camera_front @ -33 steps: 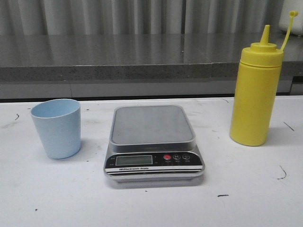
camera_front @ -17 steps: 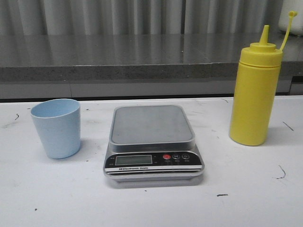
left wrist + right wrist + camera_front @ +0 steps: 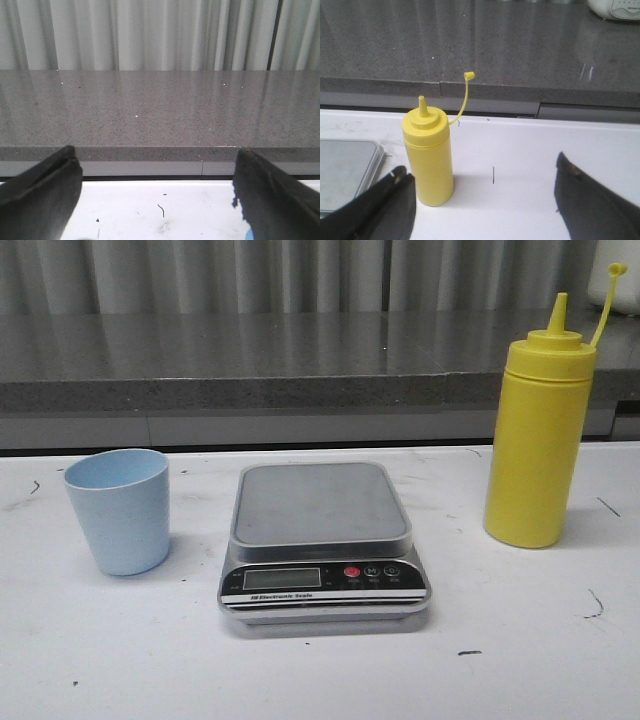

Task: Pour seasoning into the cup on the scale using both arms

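The light-blue cup (image 3: 120,510) stands upright on the white table, left of the scale (image 3: 322,540). The scale's platform is bare. The yellow seasoning bottle (image 3: 540,435) stands upright to the right of the scale, its cap off on its strap. Neither gripper shows in the front view. My left gripper (image 3: 155,155) is open and empty over the table; a sliver of the cup (image 3: 248,235) shows by one finger. My right gripper (image 3: 480,167) is open and empty, short of the bottle (image 3: 428,157), which stands near one finger. The scale's corner (image 3: 345,170) shows beside it.
A grey speckled stone ledge (image 3: 250,360) runs along the table's back edge, with pale curtains behind. A white object (image 3: 615,7) sits on the ledge at the far right. Small dark marks dot the white table (image 3: 520,640).
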